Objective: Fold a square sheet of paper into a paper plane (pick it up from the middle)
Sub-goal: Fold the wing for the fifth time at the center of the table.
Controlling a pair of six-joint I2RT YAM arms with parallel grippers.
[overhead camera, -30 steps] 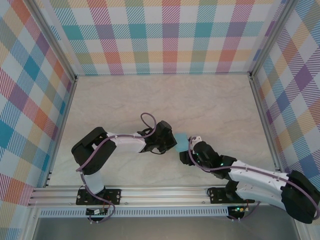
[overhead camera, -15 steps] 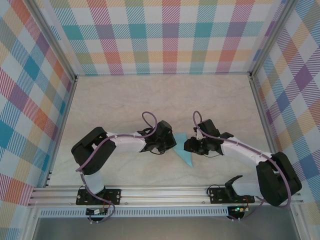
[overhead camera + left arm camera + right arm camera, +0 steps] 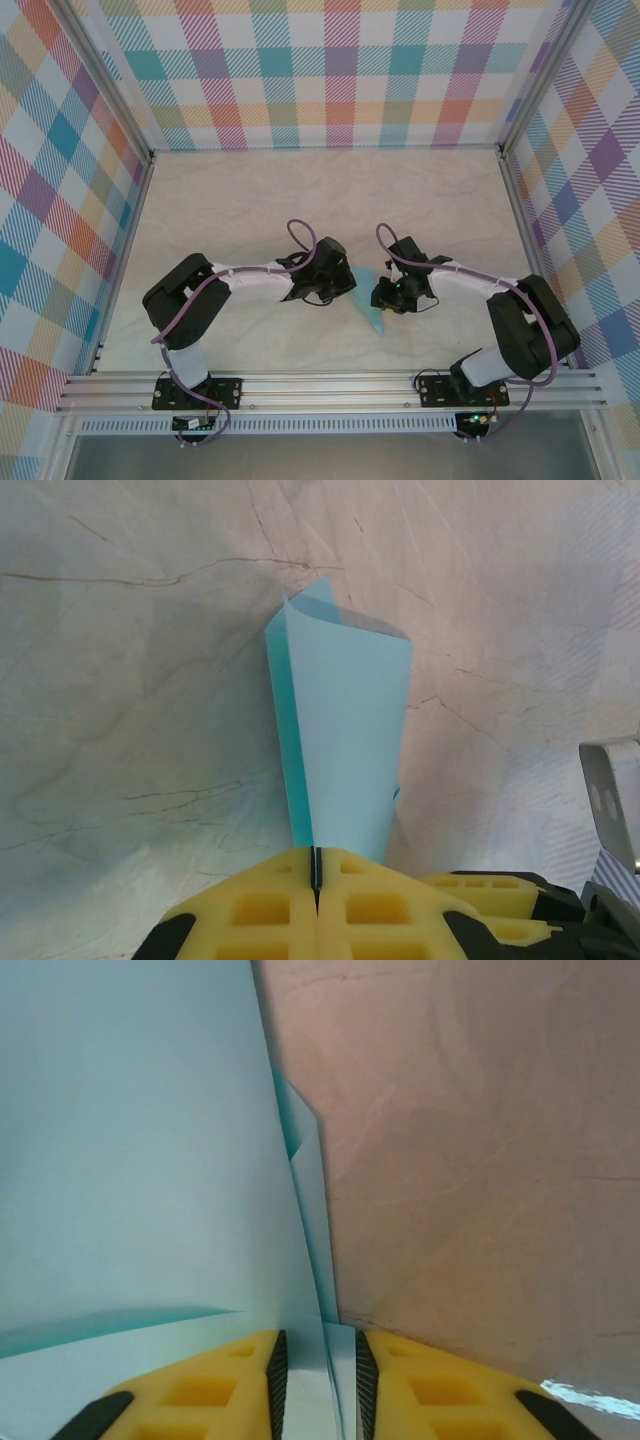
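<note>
The paper plane (image 3: 371, 306) is a slim, pointed fold of light blue paper held just above the table between the two arms, with its tip toward the near edge. My left gripper (image 3: 348, 291) is shut on its left edge, near the wide end. In the left wrist view the paper (image 3: 345, 750) fans out from the closed yellow pads (image 3: 317, 865). From the right, my right gripper (image 3: 381, 297) straddles a folded edge (image 3: 325, 1360). Its jaws stand a little apart on either side of that edge, and the broad sheet (image 3: 130, 1160) spreads to the left.
The marbled table (image 3: 250, 210) is bounded by checked walls with metal rails at the back (image 3: 330, 150) and on both sides. Both arm bases sit on the near rail (image 3: 320, 385).
The right arm has come down at the paper's right side. Its jaws have narrowed around a folded edge. The left gripper has kept its hold, and the paper now points toward the near edge.
</note>
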